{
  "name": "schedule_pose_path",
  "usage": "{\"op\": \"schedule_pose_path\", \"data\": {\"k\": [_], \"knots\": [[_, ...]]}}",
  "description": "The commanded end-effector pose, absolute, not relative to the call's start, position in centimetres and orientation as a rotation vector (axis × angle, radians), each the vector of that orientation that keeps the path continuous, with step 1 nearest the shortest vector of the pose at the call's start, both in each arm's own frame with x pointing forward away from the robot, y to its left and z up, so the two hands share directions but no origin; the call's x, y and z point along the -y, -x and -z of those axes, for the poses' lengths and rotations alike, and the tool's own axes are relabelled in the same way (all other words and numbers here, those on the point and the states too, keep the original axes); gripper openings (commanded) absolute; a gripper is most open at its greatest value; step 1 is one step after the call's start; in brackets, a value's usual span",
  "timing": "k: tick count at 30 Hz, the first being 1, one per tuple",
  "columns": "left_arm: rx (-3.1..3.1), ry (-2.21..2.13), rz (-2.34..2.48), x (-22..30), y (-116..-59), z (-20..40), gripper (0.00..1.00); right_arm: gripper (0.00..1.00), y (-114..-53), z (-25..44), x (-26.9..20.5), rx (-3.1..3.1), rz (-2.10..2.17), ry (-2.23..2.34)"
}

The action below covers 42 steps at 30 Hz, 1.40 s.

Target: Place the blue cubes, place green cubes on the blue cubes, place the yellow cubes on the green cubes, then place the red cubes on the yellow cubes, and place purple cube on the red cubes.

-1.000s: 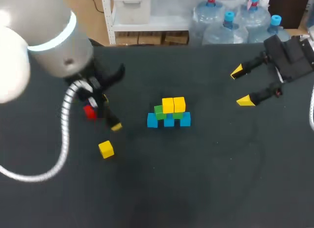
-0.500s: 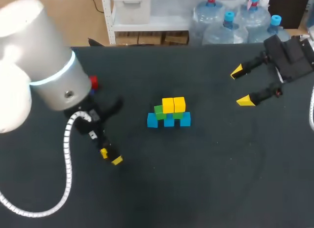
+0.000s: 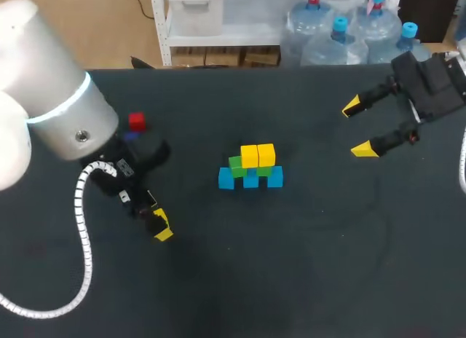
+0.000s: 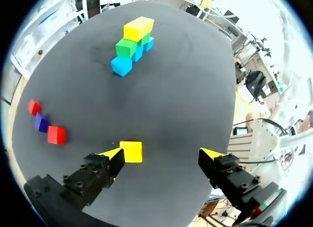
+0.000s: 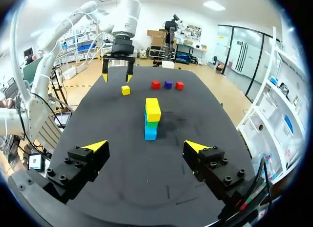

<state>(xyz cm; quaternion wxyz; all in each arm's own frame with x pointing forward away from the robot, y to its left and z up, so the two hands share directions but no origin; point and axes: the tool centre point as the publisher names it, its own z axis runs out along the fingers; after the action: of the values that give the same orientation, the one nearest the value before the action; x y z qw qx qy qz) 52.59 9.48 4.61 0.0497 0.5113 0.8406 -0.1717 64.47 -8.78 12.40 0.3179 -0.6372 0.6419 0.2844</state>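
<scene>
Plainly, the left pincer [image 4: 160,153] and right pincer [image 5: 145,146] both gape wide over the dark table [image 3: 291,265].

One left arm [image 3: 51,97]: stout grey-white cylindrical link, with a pale blue ring band [image 3: 62,107] and a small round fastener on the grey collar. One white ribbed hose [image 3: 80,207], looped from the wrist. One left gripper [image 4: 161,153]: two black blocky fingers with clustered socket-head screws and yellow wedge tips. One right wrist housing [image 3: 429,83]: black and boxy, with a pale cable [image 3: 461,163] on its right. One right gripper [image 5: 145,147]: matching black fingers, screws and yellow tips.
</scene>
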Motion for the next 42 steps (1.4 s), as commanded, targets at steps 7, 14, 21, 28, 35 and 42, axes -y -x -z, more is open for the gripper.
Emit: {"op": "schedule_pose_path", "data": {"k": [7,14,21,28,35,42], "knots": [[-2.771,-1.772,0.085,-8.0,-53.6,-5.0,1.0,1.0,-64.5,-12.4,8.8,-1.687,-0.748,1.676],[-2.834,-1.747,0.011,-8.5,-52.0,-4.5,1.0,1.0,-64.5,-12.4,8.8,-1.687,-0.748,1.676],[-2.826,-1.611,-0.039,-9.1,-50.5,-4.1,1.0,1.0,-64.5,-12.4,8.8,-1.687,-0.748,1.676],[-2.649,-1.558,0.129,-10.0,-51.9,-3.2,1.0,1.0,-64.5,-12.4,8.8,-1.687,-0.748,1.676],[-2.599,-1.582,0.19,-11.2,-52.9,-2.9,1.0,1.0,-64.5,-12.4,8.8,-1.687,-0.748,1.676],[-2.592,-1.623,0.186,-11.5,-53.8,-2.5,1.0,1.0,-64.5,-12.4,8.8,-1.687,-0.748,1.676]]}}
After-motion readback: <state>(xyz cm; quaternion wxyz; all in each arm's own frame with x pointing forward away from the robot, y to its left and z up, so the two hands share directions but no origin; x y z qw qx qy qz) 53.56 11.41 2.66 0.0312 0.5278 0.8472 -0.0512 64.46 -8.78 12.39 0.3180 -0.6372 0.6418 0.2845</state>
